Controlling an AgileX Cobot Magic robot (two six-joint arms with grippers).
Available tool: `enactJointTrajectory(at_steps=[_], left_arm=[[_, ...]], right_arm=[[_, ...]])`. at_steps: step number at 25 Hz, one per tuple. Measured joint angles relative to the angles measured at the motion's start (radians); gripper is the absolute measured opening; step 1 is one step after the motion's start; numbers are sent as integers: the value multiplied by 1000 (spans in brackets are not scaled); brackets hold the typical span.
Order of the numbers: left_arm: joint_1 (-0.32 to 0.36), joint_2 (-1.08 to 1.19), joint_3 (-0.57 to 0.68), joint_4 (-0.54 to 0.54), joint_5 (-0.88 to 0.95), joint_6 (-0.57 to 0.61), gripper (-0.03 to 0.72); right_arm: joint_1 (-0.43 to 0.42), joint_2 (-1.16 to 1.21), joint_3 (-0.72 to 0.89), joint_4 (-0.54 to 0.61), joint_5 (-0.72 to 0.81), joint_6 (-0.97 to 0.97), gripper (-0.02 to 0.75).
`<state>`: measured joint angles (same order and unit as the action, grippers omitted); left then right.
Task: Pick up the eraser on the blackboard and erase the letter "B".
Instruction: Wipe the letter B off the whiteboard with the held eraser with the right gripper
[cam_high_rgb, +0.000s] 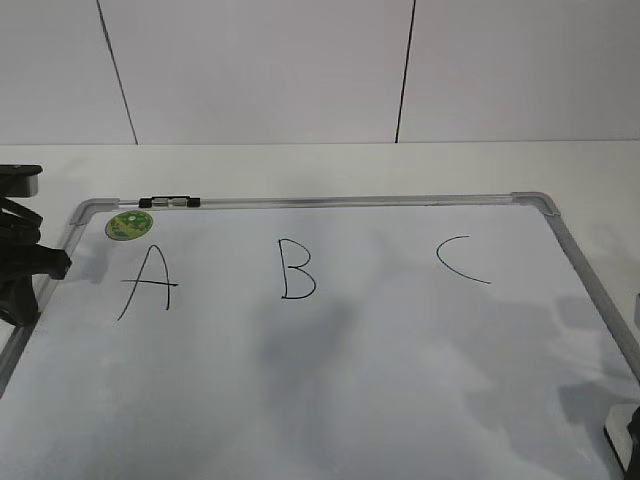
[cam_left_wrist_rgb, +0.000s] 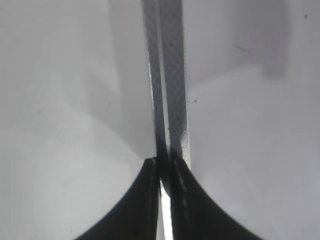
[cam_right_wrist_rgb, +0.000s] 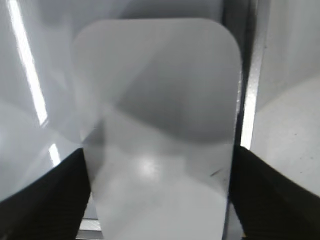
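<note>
The blackboard (cam_high_rgb: 400, 350) lies flat on the table and bears a black "A" (cam_high_rgb: 147, 282), the letter "B" (cam_high_rgb: 296, 270) and a "C" (cam_high_rgb: 460, 258). The white eraser (cam_right_wrist_rgb: 155, 90) fills the space between my right gripper's (cam_right_wrist_rgb: 157, 155) two black fingers, which touch its sides. In the exterior view the eraser (cam_high_rgb: 620, 420) and that gripper (cam_high_rgb: 634, 445) show only at the lower right corner, beside the board's right frame. My left gripper (cam_left_wrist_rgb: 165, 162) is shut and empty over the board's left frame (cam_left_wrist_rgb: 170, 75); it also shows in the exterior view (cam_high_rgb: 20, 260).
A small round green magnet (cam_high_rgb: 127, 224) sits in the board's top left corner. A black and silver clip (cam_high_rgb: 170, 202) sits on the top frame. A white wall stands behind the table.
</note>
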<state>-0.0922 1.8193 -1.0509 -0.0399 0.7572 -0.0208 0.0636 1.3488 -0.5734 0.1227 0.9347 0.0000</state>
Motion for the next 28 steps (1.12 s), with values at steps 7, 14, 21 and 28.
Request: enactJointTrajectory(at_steps=[7,14,21,28], left_arm=[[0,0,0,0,0,0,17],[0,0,0,0,-2,0,17],[0,0,0,0,-3,0,17],[0,0,0,0,-4,0,17]], right_arm=[[0,3,0,0,0,0,648],[0,3,0,0,0,0,562],[0,3,0,0,0,-5,549],[0,5,0,0,2,-7,549]])
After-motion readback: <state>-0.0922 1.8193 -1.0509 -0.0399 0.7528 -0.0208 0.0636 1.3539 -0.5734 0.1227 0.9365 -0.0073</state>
